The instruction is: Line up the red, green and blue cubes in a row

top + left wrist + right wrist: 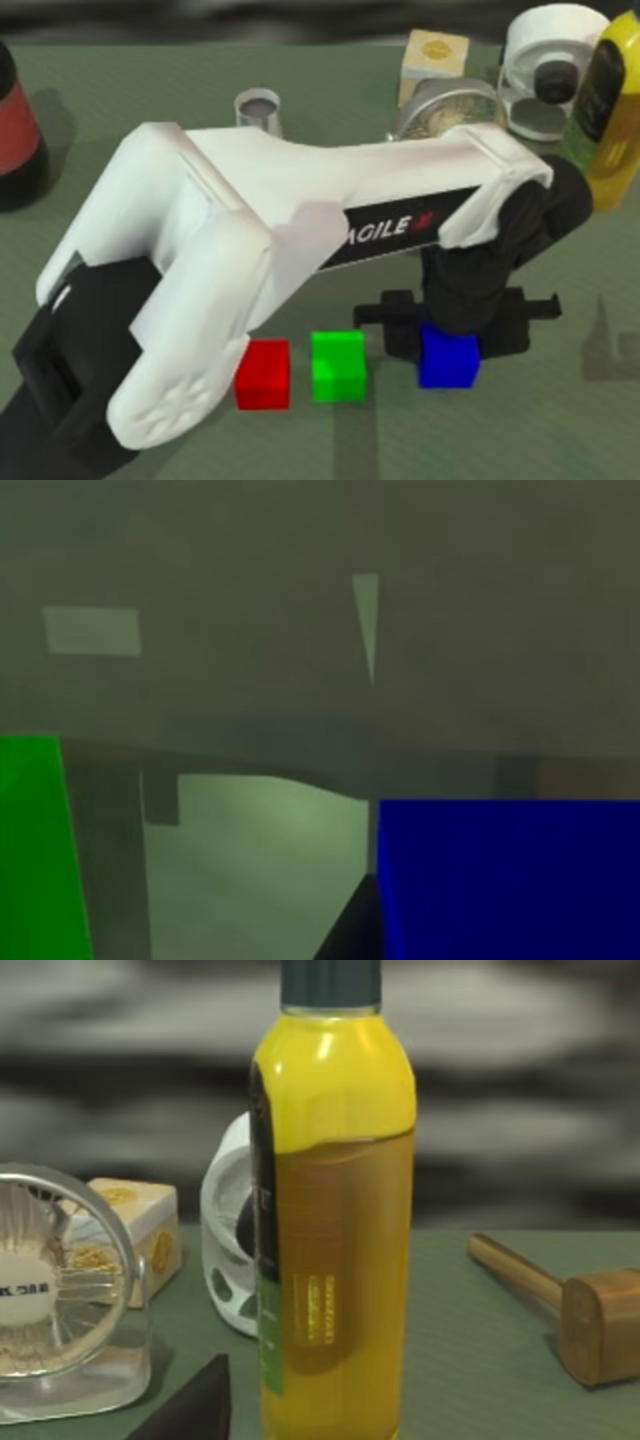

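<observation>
The red cube (262, 375), the green cube (338, 367) and the blue cube (448, 365) lie left to right near the table's front edge. Red and green sit close together; blue stands farther right, slightly farther back. My left arm reaches across the table, and its gripper (450, 340) is over the blue cube with a black finger on each side, shut on it. The left wrist view shows the blue cube (510, 880) against a dark finger (352, 935), with the green cube (35, 850) at the left edge. My right gripper is outside the top view; one dark finger (195, 1410) shows far to one side.
A tall yellow oil bottle (608, 110) (335, 1230) stands back right, close before the right wrist camera. Behind are a clear round fan (450, 108), a cream box (435, 60), a white round device (548, 60) and a grey cup (258, 108). A red-banded can (15, 130) stands far left. A wooden mallet (570, 1310) lies beyond the bottle.
</observation>
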Available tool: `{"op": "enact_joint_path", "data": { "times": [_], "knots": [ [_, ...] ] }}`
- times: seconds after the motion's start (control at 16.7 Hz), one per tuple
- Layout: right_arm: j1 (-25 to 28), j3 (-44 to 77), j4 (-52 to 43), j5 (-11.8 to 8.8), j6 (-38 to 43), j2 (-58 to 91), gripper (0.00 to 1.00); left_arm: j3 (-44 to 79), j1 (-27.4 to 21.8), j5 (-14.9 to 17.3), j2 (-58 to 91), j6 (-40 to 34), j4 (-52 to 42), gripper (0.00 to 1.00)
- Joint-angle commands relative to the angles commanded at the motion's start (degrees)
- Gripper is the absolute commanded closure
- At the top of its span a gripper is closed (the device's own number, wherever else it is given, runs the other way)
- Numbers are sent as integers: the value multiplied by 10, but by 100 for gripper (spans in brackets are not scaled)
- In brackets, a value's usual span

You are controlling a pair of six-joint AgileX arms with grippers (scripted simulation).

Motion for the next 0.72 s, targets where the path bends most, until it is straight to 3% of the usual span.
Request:
{"op": "enact_joint_path", "data": {
  "times": [0.54, 0.72],
  "knots": [
    [0, 0, 0, 0, 0, 0, 0, 0, 0, 0, 0, 0, 0, 2],
    [0, 0, 0, 0, 0, 0, 0, 0, 0, 0, 0, 0, 0, 0]
  ]
}}
